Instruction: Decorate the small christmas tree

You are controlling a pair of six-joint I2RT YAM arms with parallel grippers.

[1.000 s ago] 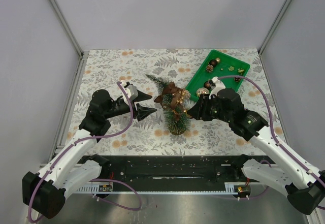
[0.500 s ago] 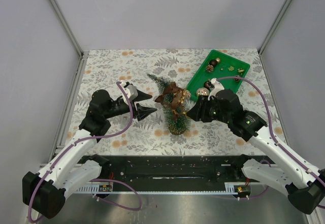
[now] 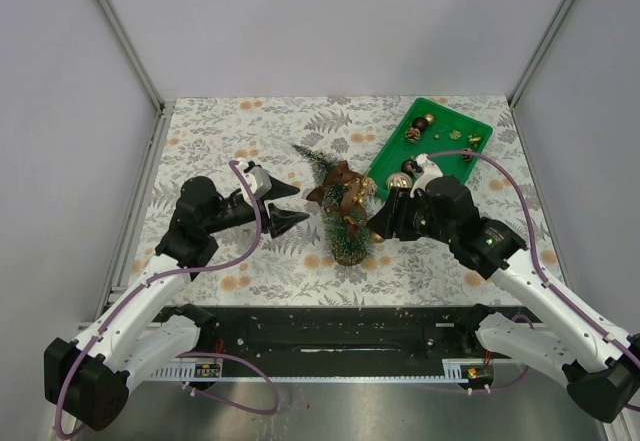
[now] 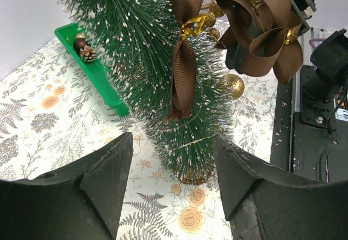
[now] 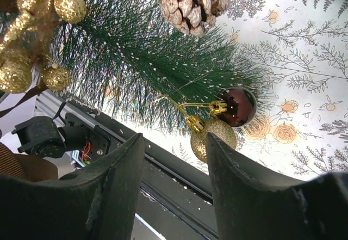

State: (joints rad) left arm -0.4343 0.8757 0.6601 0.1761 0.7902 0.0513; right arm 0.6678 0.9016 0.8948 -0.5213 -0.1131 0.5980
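The small christmas tree [image 3: 350,233] is frosted dark green, ribbon [image 4: 182,71] brown (perhaps gold-trimmed), tray [image 3: 440,146] green.

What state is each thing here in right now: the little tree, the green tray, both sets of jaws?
small christmas tree: on its base, wearing a brown bow, gold baubles, a pine cone.
green tray: ornaments lying in it.
left gripper: jaws open, empty.
right gripper: jaws open, empty, beside the tree.

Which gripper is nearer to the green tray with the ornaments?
Right. The right gripper is close to the near end of the green tray, beside the small christmas tree. The left gripper is across the tree, farther from the tray.
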